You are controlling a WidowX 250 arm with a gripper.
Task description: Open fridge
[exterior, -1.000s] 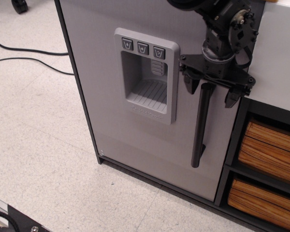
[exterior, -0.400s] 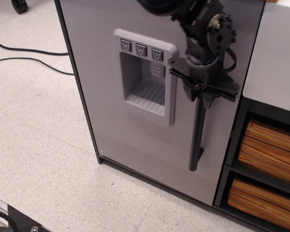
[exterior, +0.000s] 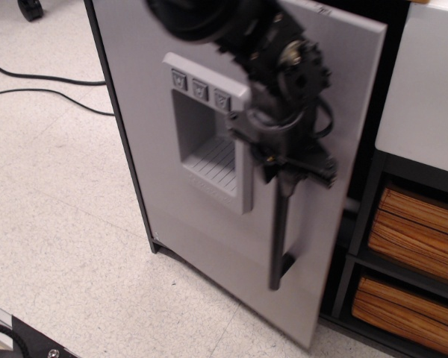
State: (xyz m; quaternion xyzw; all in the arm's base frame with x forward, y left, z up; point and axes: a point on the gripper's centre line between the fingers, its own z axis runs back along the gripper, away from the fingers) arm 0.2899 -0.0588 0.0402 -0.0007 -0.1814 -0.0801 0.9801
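Door has swung since the last frame: the fridge (exterior: 209, 224) door was flush with the black frame, now its handle-side edge stands well out from the frame, with a dark gap showing behind that edge, right of the hand. Hinge side is on the left and has not shifted.

The hand (exterior: 287, 165) travelled with the door, left and down across the view, and remains clamped on the top of the black bar handle (exterior: 280, 231). Fingers are together around the bar; the fingertips are motion-blurred, but the bar runs straight down out of the hand.

The dispenser recess (exterior: 209, 145) sits just left of the hand, touching it in the view, and is now seen more from its side than before. The three buttons are above the recess, up-left of the hand.

Orientation: the fridge stands upright on the floor, long axis vertical. The door face now points out and toward the lower left of the view rather than straight at us. The handle's long axis runs vertical, slightly tilted, hanging directly below the hand.

To the right of the hand: a white panel (exterior: 425, 82), with wooden-fronted drawers (exterior: 422, 224) below it, both unmoved. Black cables (exterior: 37, 78) lie on the floor far left of the hand.
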